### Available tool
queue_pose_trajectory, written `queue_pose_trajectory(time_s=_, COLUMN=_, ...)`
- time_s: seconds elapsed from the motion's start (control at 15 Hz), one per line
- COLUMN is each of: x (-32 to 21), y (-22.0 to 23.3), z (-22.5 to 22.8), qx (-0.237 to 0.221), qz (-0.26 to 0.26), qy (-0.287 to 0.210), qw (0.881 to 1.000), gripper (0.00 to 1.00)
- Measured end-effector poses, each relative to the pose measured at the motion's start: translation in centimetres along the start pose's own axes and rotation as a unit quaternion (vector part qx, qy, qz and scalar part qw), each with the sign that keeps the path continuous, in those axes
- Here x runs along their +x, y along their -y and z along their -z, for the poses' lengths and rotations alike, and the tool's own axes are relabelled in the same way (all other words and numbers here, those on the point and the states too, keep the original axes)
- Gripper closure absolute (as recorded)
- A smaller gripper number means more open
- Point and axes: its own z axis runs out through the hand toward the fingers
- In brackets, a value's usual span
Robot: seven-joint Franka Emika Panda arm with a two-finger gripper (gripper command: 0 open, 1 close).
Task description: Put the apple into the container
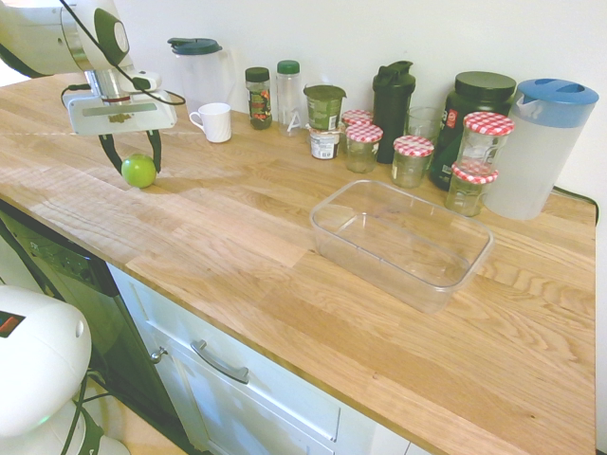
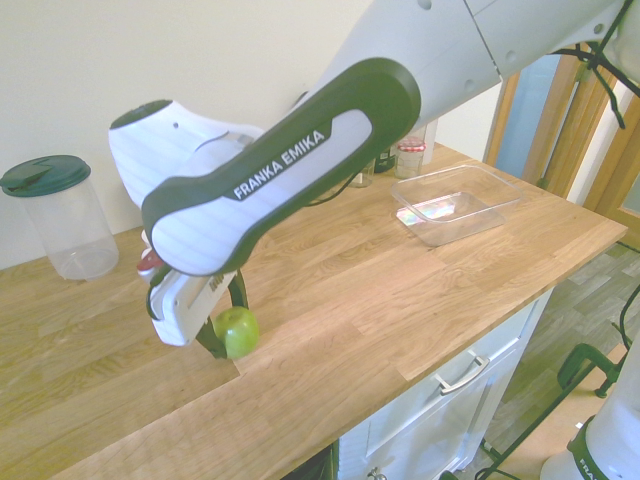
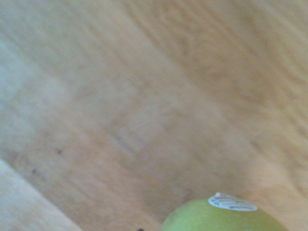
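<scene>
jaws (image 1: 139, 157) clamped on the apple (image 1: 138, 171), pointing straight down | apple sits upper left of the first exterior view, still on the wooden table (image 1: 285, 256) by the look of it | container (image 1: 401, 242) is right of centre, well apart | sticker (image 3: 232, 202) shows on the apple in wrist view
</scene>
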Motion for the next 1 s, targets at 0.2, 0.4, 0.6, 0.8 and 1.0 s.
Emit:
queue_pose_trajectory(time_s=0.2, x=6.1, y=-5.0, z=7.3, qx=-0.001, qz=-0.091, qy=-0.008, qw=0.996, gripper=1.0)
queue_pose_trajectory(time_s=0.4, x=12.8, y=-15.7, z=11.7, qx=0.008, qz=-0.191, qy=-0.017, qw=0.981, gripper=1.0)
queue_pose_trajectory(time_s=0.6, x=15.7, y=-27.7, z=11.2, qx=0.001, qz=-0.266, qy=0.0, qw=0.964, gripper=1.0)
queue_pose_trajectory(time_s=0.8, x=14.3, y=-38.6, z=8.0, qx=-0.01, qz=-0.33, qy=0.028, qw=0.943, gripper=1.0)
queue_pose_trajectory(time_s=1.0, x=11.8, y=-45.5, z=5.0, qx=-0.005, qz=-0.367, qy=0.035, qw=0.93, gripper=1.0)
